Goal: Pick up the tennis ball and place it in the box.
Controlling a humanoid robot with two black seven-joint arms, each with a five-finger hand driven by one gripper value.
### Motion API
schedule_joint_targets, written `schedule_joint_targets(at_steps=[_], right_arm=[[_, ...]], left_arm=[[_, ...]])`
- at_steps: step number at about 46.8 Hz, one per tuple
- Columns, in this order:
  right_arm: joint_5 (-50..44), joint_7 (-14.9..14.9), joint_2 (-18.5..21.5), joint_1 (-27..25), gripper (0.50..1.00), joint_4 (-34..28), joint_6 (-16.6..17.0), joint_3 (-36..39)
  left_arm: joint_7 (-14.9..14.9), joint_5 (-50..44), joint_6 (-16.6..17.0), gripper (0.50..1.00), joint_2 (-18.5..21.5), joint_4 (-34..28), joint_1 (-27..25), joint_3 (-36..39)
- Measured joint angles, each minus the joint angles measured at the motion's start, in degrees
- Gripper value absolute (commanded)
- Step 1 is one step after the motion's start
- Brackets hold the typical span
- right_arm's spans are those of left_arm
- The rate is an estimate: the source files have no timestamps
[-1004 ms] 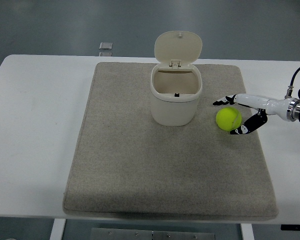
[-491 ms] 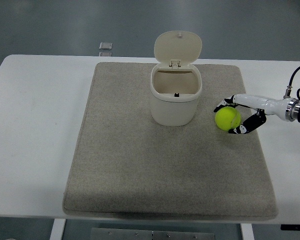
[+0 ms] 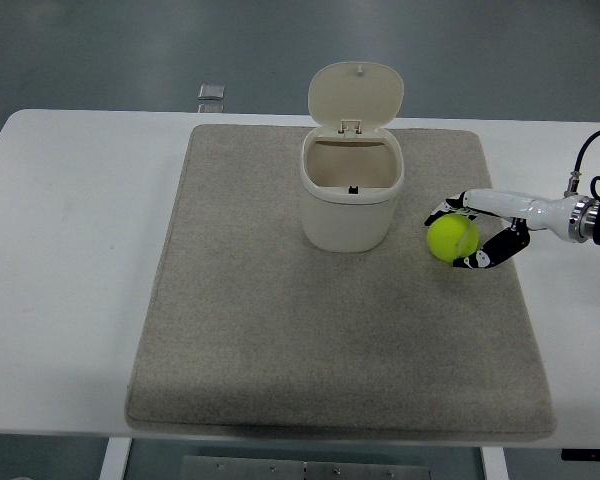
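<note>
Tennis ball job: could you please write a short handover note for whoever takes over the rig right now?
Right hand: fingers curled around the tennis ball, which sits on the mat right of the box; whether it has left the mat is unclear.
Left hand: not in view.
Box: upright at the mat's back centre, lid open.
Done: ball grasped.
Left: lift it, carry it left over the opening, release it.

Right arm enters from right edge, forearm reaching left, low over table. Right hand [image 3: 477,228] at arm's end, fingers [image 3: 442,211] curled round ball [image 3: 453,238]: upper fingers wrap over far side, lower ones hook under near side. Left arm out of view
</note>
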Motion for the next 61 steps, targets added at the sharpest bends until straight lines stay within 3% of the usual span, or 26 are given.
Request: schedule_joint_targets(at_steps=[17, 28, 33, 44, 61], right_arm=[[1.0, 0.2, -1.7, 1.0, 0.500, 0.5, 1.8, 1.5], [5.2, 1.0, -6.1, 5.9, 0.500, 2.8, 8.0, 3.3], [7.5, 3.0, -6.6, 8.9, 0.500, 3.1, 11.4, 4.0], [11.3, 3.5, -4.5, 13.6, 0.500, 3.1, 12.8, 4.0], [14.0, 3.0, 2.6, 14.4, 0.500, 2.2, 12.4, 3.9]], left_arm=[[0.0, 0.0, 0.0, 0.996, 0.0, 0.0, 0.0, 0.0], [0.0, 0.0, 0.0, 0.996, 0.0, 0.0, 0.0, 0.0], [0.0, 0.0, 0.0, 0.996, 0.0, 0.0, 0.0, 0.0], [0.0, 0.0, 0.0, 0.996, 0.0, 0.0, 0.0, 0.0], [0.0, 0.0, 0.0, 0.996, 0.0, 0.0, 0.0, 0.0]])
